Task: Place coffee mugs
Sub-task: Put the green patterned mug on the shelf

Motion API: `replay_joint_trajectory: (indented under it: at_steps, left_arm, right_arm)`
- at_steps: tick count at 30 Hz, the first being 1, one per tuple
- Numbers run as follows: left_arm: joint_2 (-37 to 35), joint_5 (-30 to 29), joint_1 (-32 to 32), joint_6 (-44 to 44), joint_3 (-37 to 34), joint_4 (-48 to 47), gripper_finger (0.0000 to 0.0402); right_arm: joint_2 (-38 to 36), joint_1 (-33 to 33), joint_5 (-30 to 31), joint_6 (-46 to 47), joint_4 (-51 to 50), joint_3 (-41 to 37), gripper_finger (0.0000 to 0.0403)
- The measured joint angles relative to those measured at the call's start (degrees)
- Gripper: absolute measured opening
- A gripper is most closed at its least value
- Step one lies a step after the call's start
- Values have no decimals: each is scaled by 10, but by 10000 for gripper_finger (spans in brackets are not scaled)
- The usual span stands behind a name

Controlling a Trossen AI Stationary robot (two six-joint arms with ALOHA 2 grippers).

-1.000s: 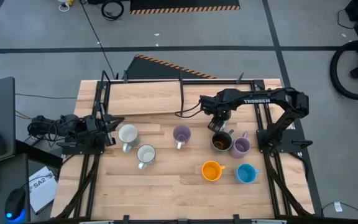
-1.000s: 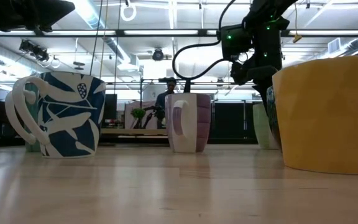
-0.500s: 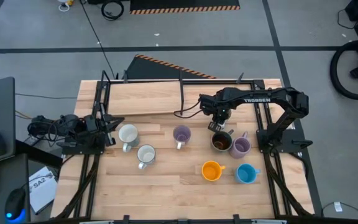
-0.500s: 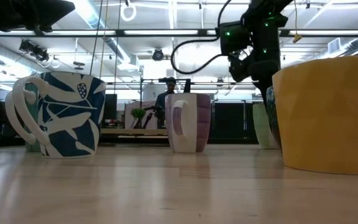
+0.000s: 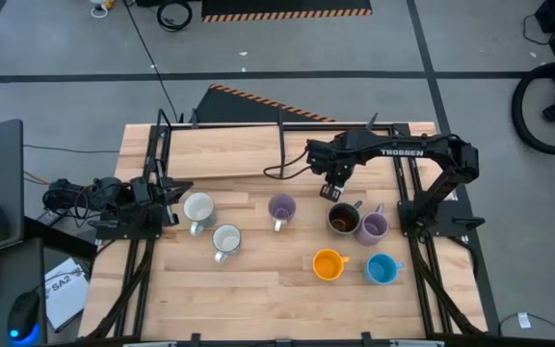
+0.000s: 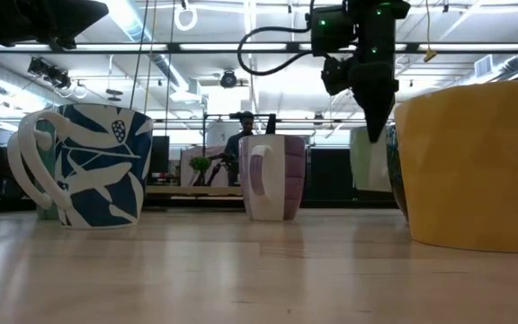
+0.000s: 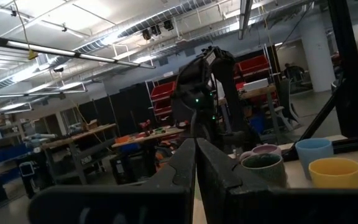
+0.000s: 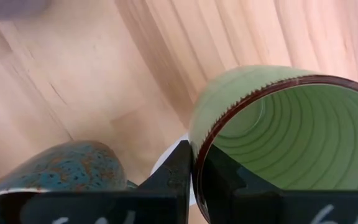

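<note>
My right gripper [image 5: 333,190] hangs over the table's middle, shut on the pale green mug [image 8: 278,130] with the brown rim. In the low view that green mug [image 6: 364,160] floats above the tabletop. The dark brown mug [image 5: 343,220] and one lilac mug [image 5: 374,227] stand just beside it. The other lilac mug [image 5: 281,207], the orange mug [image 5: 328,264], the blue mug [image 5: 382,270] and two white mugs [image 5: 198,207] [image 5: 226,239] stand upright on their bases. My left gripper [image 7: 196,163] waits shut at the table's left edge [image 5: 167,190]. My right gripper pinches the green mug's wall at the rim [image 8: 199,134], one finger inside the mug and one outside. The fingers [image 6: 376,99] come from above, pointing down. The mug hangs upright below them, lifted clear of the table.
Bare wood lies along the table's far strip [image 5: 229,149] and near the front edge [image 5: 239,299]. Black frame rails [image 5: 152,154] stand at both sides. A cable [image 5: 287,172] loops off the right arm. A person shows far behind the table in the low view [image 6: 241,135].
My right gripper has risen and drifted a little toward the far edge, away from the dark brown mug. It has closed on the green mug. The mug, which stood on the table a second ago, is now lifted clear.
</note>
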Motion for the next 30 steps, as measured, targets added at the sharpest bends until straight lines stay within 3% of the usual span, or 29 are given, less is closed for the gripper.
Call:
replay_joint_trajectory:
  at_steps: [12, 22, 26, 30]
  left_arm:
    - [0, 0, 0, 0, 0, 3, 21]
    - [0, 0, 0, 0, 0, 4, 21]
    - [0, 0, 0, 0, 0, 5, 21]
    - [0, 0, 0, 0, 0, 5, 21]
  right_arm:
    - [0, -26, -28, -181, 24, -13, 32]
    - [0, -42, -26, -248, 31, -37, 33]
    - [0, -62, -31, -239, 25, -37, 33]
    - [0, -96, -27, -163, 36, -37, 34]
